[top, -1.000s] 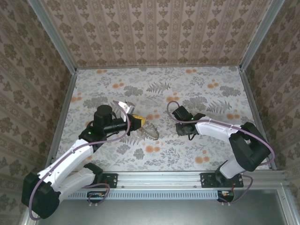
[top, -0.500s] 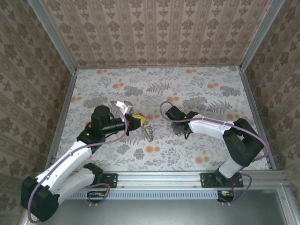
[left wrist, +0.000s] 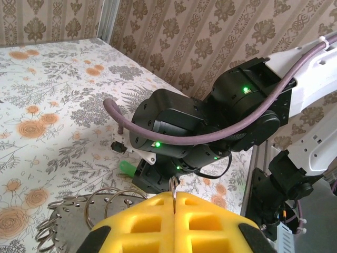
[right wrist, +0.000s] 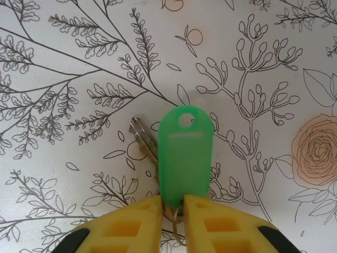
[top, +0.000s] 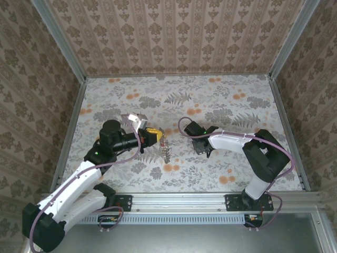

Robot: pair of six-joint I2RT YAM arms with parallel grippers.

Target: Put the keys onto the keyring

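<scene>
The keyring (top: 166, 148) is a grey metallic hoop with wire loops (left wrist: 68, 211), hanging edge-on just above the table. My left gripper (top: 159, 138) is shut on a thin wire loop of the hoop, pinched between its yellow pads (left wrist: 174, 196). One of the keys, with a green tag (right wrist: 184, 158) and a silver blade (right wrist: 143, 139), lies on the floral table. My right gripper (right wrist: 172, 204) points down over it, jaws still part open around the tag's lower end and its small split ring (right wrist: 179, 227). The green tag (left wrist: 126, 167) peeks from under the right gripper (top: 204, 149).
The floral tablecloth (top: 226, 100) covers the table, which is walled by patterned panels with metal rails (top: 71, 132) at the sides. The right arm's black wrist (left wrist: 174, 126) sits close in front of the hoop. The arm bases stand at the near edge (top: 179, 200).
The right arm has slid left toward the hoop and its jaws have narrowed onto the green tag. The left gripper has raised the hoop a little, and it now hangs edge-on.
</scene>
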